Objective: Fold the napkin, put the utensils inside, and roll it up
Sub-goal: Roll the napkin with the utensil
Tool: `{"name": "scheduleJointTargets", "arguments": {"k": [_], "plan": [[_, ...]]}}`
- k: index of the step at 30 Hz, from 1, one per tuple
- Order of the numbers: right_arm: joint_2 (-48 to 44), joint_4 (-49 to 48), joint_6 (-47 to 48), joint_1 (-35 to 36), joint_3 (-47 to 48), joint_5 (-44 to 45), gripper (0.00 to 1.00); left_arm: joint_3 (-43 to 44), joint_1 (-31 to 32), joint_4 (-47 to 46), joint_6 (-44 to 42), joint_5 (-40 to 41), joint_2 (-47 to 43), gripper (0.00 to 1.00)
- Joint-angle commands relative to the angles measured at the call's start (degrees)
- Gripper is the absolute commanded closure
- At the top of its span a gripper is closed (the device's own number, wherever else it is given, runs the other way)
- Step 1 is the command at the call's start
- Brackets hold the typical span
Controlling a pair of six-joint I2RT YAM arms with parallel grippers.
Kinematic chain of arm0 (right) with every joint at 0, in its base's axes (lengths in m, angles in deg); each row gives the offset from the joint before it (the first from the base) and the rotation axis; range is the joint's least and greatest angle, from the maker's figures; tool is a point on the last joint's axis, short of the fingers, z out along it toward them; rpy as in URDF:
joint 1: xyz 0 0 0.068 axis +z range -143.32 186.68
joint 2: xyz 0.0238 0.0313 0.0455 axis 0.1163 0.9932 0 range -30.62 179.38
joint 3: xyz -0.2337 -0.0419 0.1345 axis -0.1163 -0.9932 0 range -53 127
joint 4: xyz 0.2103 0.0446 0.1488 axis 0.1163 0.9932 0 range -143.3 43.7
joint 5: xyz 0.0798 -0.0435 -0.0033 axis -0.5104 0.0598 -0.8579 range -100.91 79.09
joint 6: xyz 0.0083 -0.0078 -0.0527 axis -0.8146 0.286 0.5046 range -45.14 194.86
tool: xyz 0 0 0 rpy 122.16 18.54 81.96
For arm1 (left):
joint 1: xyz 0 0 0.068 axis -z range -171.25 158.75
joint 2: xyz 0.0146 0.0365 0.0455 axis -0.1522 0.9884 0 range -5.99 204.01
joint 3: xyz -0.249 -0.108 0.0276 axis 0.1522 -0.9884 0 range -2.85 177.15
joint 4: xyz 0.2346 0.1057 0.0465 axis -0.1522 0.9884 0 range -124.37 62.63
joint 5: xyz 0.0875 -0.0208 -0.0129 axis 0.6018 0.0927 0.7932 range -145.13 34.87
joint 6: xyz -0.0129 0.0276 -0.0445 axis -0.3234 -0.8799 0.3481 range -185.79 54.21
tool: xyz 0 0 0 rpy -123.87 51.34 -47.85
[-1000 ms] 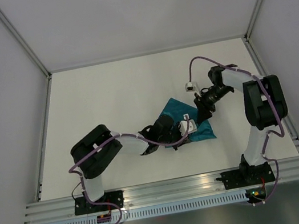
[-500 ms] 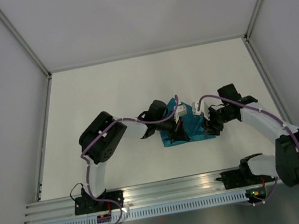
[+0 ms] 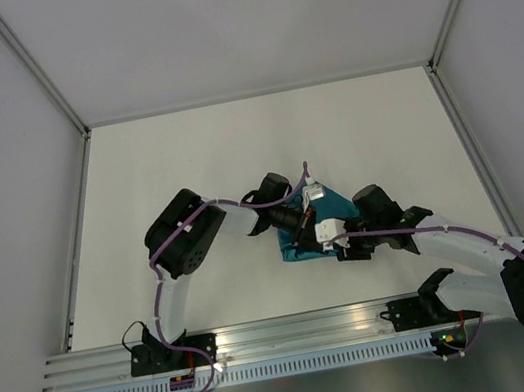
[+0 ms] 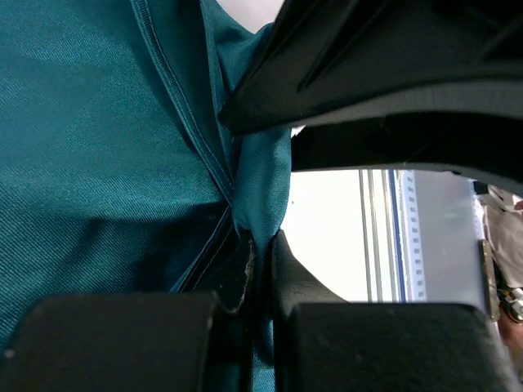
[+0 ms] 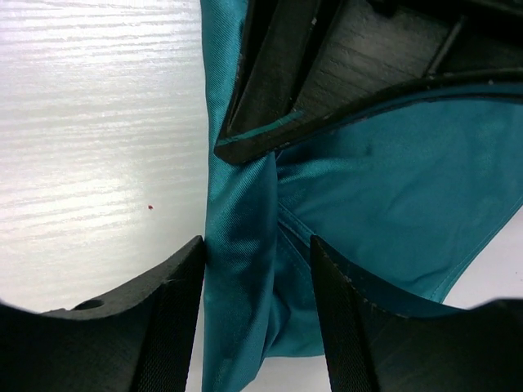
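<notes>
The dark teal napkin [image 3: 333, 208] lies bunched at the middle of the table, between both grippers. My left gripper [image 3: 301, 234] is shut on a thin fold of the napkin [image 4: 98, 122], with cloth pinched between its fingertips [image 4: 288, 261]. My right gripper [image 3: 337, 244] comes in from the near right. It is open, and its fingers [image 5: 176, 286] stand on either side of a raised fold of the napkin [image 5: 392, 188], just below the left gripper's dark finger [image 5: 278, 73]. No utensils are in view.
White tabletop [image 3: 184, 159] surrounds the napkin, bounded by grey walls and a metal rail [image 3: 306, 328] at the near edge. The two arms' wrists crowd close together over the cloth.
My right arm has shifted a little toward the near edge along the napkin's right side, and its jaws have opened wider. My left gripper has stayed about where it was, and the napkin is bunched more tightly.
</notes>
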Motion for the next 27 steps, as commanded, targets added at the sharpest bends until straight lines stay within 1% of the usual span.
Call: {"name": "scheduleJointTargets", "arguments": {"k": [1, 7, 13, 14, 15, 16, 17, 18, 19, 22, 25, 27], "plan": [[-0.4, -4.9, -2.1, 2.6, -1.0, 3.7, 0.40, -2.5, 0.1, 11.7, -0.6, 5.0, 4.8, 0.98], [1.3, -6.7, -3.7, 7.3, -1.8, 5.8, 0.46, -1.9, 0.1, 12.2, -0.2, 4.5, 5.0, 0.98], [3.6, -7.4, -3.3, 8.4, -1.8, 6.9, 0.55, -1.6, -0.1, 12.5, -0.4, 4.0, 5.1, 0.98], [3.9, -7.4, -3.3, 8.4, -1.8, 7.0, 0.58, -1.5, -0.2, 12.6, -0.5, 3.8, 5.1, 0.98], [4.9, -7.1, -3.1, 8.4, -1.7, 7.2, 0.67, -1.3, -0.3, 13.1, -0.8, 3.7, 4.6, 0.94], [4.9, -7.1, -3.1, 8.4, -1.7, 7.2, 0.70, -1.3, -0.3, 13.1, -0.8, 3.7, 4.6, 0.94], [5.4, -6.5, -3.1, 8.4, -1.4, 7.2, 0.73, -1.2, -0.3, 13.1, -0.8, 3.8, 4.3, 0.88], [5.7, -6.2, -3.0, 8.4, -1.2, 7.2, 0.79, -1.2, -0.4, 13.1, -0.8, 4.1, 3.4, 0.85], [6.0, -5.7, -2.9, 8.4, -1.0, 7.1, 0.81, -1.2, -0.4, 13.1, -0.8, 4.5, 3.0, 0.77], [7.3, -3.3, -2.6, 8.4, 0.2, 6.5, 0.88, -1.2, -0.8, 13.0, -0.7, 5.9, 0.1, 0.66], [8.8, 0.0, -2.6, 8.4, 1.6, 5.4, 0.89, -0.5, -1.0, 12.8, -0.4, 6.9, -3.3, 0.62], [11.1, 2.3, -2.5, 8.3, 3.7, 4.0, 0.89, 0.1, -1.1, 12.5, -0.4, 7.5, -5.6, 0.62]]}}
